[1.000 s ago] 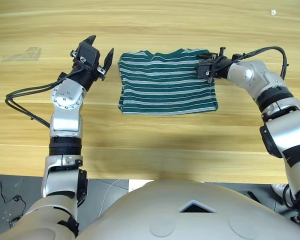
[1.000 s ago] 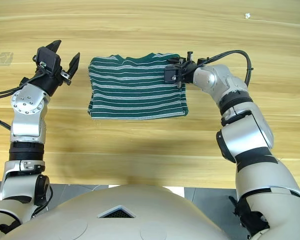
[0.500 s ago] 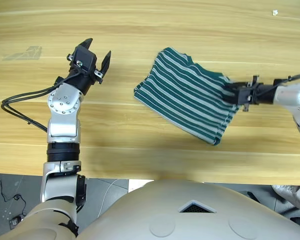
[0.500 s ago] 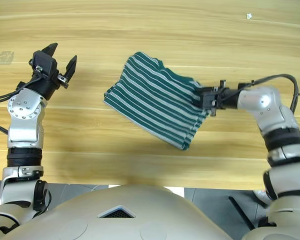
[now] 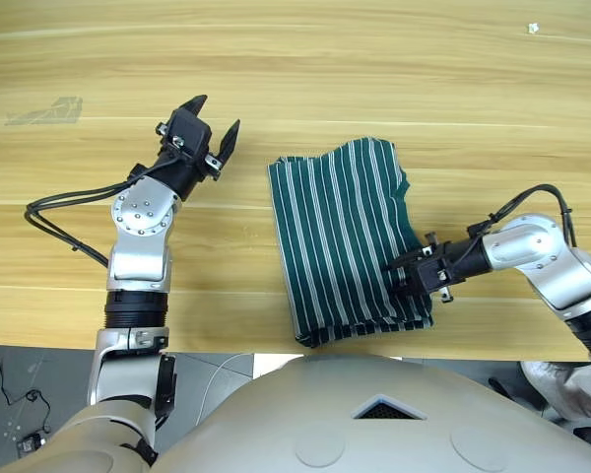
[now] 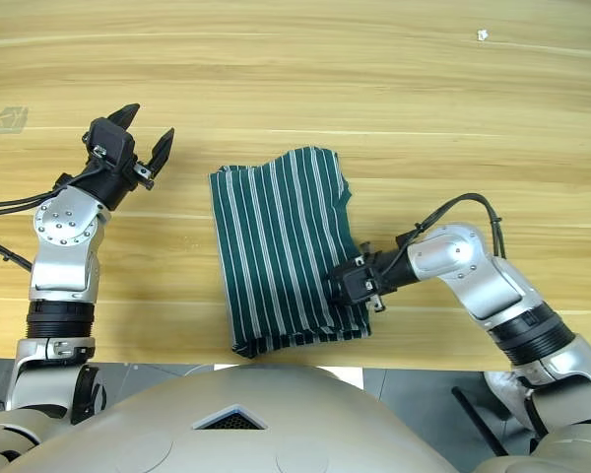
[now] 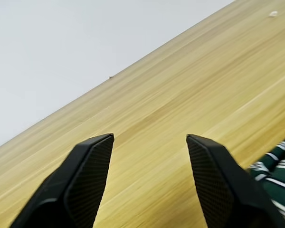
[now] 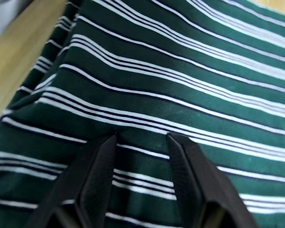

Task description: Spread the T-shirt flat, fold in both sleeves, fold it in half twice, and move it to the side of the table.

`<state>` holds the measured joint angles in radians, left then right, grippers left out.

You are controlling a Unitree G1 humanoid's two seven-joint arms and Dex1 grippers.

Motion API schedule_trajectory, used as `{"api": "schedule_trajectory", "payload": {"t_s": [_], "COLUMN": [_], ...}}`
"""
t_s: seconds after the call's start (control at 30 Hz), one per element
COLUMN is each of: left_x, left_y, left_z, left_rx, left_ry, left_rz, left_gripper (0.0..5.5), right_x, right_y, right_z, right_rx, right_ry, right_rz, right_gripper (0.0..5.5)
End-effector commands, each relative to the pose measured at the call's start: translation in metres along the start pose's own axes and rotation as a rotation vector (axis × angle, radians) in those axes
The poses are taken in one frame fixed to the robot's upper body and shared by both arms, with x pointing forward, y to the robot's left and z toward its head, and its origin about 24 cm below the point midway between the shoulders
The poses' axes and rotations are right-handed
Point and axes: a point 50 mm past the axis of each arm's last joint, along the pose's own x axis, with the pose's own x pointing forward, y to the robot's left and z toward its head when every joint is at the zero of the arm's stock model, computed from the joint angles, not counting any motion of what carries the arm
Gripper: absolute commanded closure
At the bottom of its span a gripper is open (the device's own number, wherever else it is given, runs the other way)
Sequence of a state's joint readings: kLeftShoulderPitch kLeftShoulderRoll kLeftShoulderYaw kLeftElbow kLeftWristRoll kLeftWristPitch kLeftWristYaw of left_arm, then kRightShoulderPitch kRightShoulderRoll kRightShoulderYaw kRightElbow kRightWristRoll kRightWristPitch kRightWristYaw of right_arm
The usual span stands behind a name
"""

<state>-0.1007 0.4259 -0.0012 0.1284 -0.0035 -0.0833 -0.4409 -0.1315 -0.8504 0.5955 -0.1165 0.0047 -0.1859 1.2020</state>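
Observation:
The folded green T-shirt (image 5: 340,236) with white stripes lies on the wooden table (image 5: 374,69), its near end close to the front edge and its stripes running front to back. My right gripper (image 5: 414,279) is at the shirt's near right edge, part open and pressing on the cloth (image 8: 180,71); both fingers (image 8: 99,185) show with fabric lying flat between them. My left gripper (image 5: 205,138) hovers open just left of the shirt's far corner, holding nothing. Past its fingertips (image 7: 85,185) a strip of the shirt (image 7: 275,175) shows.
A small white scrap (image 5: 533,29) lies far back on the right. A faint grey mark (image 5: 44,110) sits on the wood at far left. Black cables (image 5: 64,222) hang beside the left arm. Bare tabletop stretches behind and to both sides of the shirt.
The right gripper has dragged the shirt from the far middle of the table out to the right and then back toward the front edge, turning it about a quarter turn. The left gripper stayed open, shifting slightly.

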Motion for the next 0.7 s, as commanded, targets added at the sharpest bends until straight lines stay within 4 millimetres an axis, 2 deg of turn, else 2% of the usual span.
{"api": "schedule_trajectory", "payload": {"t_s": [0.03, 0.13, 0.2, 0.33, 0.47, 0.6, 0.7], "left_x": [0.001, 0.002, 0.001, 0.000, 0.001, -0.002, -0.007], "left_y": [0.000, -0.004, -0.005, -0.002, -0.008, -0.006, -0.010], "left_z": [0.000, -0.002, -0.002, -0.004, -0.005, -0.003, 0.001], "left_rx": [-0.002, -0.003, -0.002, -0.001, -0.011, 0.014, 0.041], "left_ry": [0.006, 0.009, 0.010, 0.018, 0.018, 0.009, -0.020], "left_rz": [-0.006, -0.020, -0.025, -0.015, -0.035, -0.054, -0.088], "left_gripper": [2.66, 2.66, 2.66, 2.66, 2.66, 2.66, 2.66], "right_x": [0.018, 0.022, 0.019, 0.011, 0.005, -0.004, -0.018], "right_y": [0.004, -0.020, -0.035, -0.044, -0.062, -0.068, -0.079], "right_z": [-0.012, -0.007, -0.012, -0.018, 0.001, 0.017, 0.039], "right_rx": [0.056, 0.065, 0.047, 0.042, 0.099, 0.130, 0.161], "right_ry": [0.035, -0.048, -0.026, -0.016, -0.225, -0.381, -0.582], "right_rz": [0.037, -0.127, -0.221, -0.291, -0.394, -0.472, -0.613], "right_gripper": [3.55, 3.55, 3.55, 3.55, 3.55, 3.55, 3.55]}}
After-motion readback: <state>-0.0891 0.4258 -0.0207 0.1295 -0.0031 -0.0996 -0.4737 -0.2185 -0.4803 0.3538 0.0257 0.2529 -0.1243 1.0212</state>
